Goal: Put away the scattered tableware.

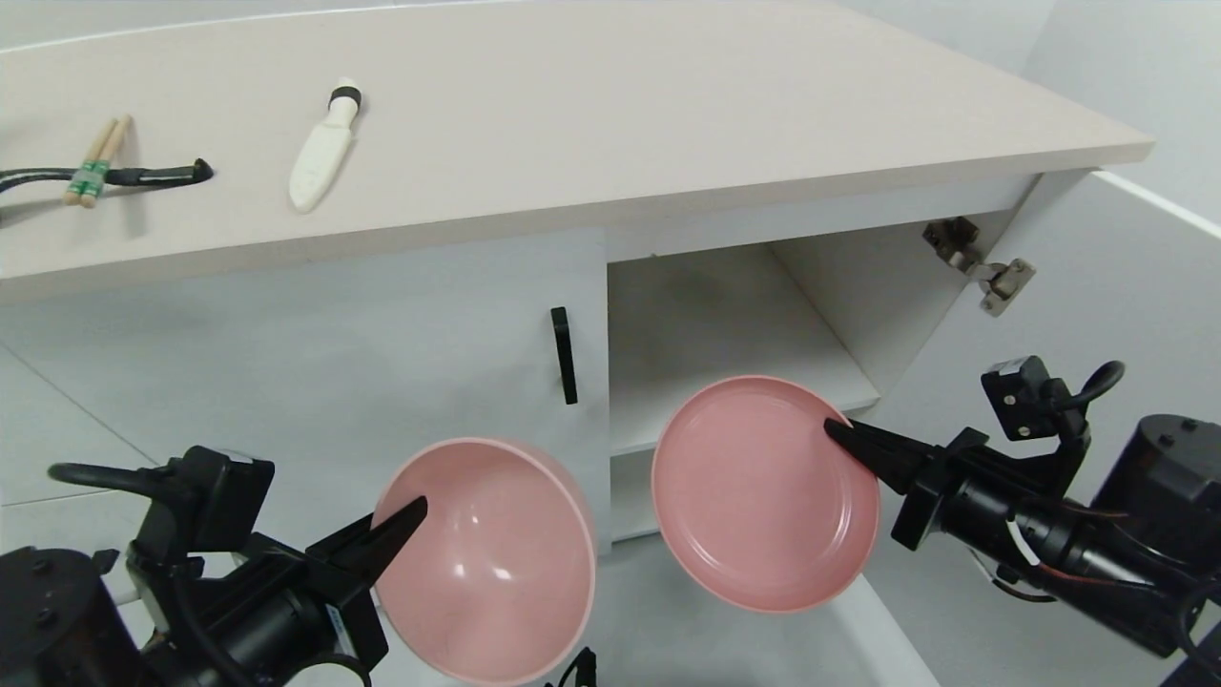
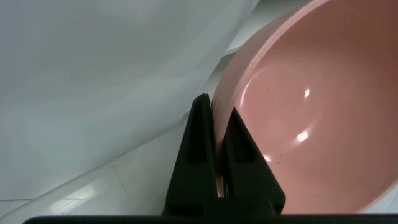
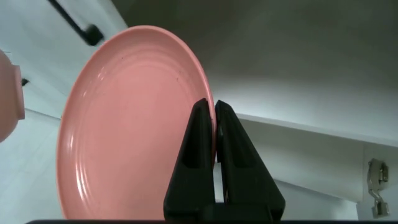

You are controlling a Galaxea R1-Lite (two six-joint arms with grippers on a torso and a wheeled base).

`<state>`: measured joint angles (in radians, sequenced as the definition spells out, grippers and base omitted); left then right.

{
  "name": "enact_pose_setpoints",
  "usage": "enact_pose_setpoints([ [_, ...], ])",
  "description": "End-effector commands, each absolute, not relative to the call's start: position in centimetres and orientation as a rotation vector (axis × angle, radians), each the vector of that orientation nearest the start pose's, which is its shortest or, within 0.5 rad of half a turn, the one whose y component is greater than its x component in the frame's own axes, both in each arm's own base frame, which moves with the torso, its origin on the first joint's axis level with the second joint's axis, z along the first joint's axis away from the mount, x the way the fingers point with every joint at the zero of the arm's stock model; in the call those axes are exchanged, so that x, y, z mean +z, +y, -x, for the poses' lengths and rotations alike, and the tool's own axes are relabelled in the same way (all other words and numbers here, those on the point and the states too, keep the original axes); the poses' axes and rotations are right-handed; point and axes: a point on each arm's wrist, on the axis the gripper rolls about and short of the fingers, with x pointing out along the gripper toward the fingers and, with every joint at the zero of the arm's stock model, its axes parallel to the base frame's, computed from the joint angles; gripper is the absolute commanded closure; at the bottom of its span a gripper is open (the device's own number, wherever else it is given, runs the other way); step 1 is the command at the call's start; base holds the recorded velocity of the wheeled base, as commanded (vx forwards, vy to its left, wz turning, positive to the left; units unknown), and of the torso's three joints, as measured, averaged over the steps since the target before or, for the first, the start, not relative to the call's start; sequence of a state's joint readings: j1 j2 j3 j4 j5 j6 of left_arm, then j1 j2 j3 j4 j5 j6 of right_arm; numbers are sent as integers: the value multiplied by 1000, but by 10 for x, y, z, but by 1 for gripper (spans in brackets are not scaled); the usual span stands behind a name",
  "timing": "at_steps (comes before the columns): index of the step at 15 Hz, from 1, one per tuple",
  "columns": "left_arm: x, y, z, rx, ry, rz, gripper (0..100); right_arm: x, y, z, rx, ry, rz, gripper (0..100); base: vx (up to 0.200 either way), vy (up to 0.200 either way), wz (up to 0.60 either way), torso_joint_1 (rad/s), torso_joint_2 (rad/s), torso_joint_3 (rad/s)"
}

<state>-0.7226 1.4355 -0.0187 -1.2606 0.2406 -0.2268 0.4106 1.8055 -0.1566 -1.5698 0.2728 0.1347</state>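
Near the open cabinet (image 1: 725, 324), left claw (image 1: 420, 503) pinches bowl (image 1: 496, 572), right claw (image 1: 830, 426) plate (image 1: 754, 496).

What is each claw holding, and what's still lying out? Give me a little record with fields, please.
Left gripper: shut on the pink bowl rim, before the closed door
Right gripper: shut on the pink plate rim, before the open compartment
Countertop: chopsticks, white knife
Likely next: plate onto the shelf, probably
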Motion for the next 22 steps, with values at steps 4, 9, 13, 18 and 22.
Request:
enact_pose_setpoints([
  [4, 117, -105, -123, -477, 211, 139, 100, 103, 98, -211, 676, 129, -124, 100, 0, 0, 0, 7, 165, 90],
  [9, 113, -108, -119, -503, 229, 84, 100, 104, 98, -212, 674, 124, -124, 100, 40, 0, 0, 1, 0, 8],
  [13, 107, -108, -118, -508, 281, 50, 100, 101, 98, -213, 672, 136, -124, 100, 150, 0, 0, -2, -2, 37],
  [18, 106, -120, -98, -642, 310, 14, 100, 82, 85, -200, 628, 250, -119, 100, 0, 0, 0, 0, 0, 0],
  [22, 105, -121, -96, -661, 314, 7, 100, 83, 74, -186, 601, 267, -122, 100, 0, 0, 0, 0, 0, 0],
])
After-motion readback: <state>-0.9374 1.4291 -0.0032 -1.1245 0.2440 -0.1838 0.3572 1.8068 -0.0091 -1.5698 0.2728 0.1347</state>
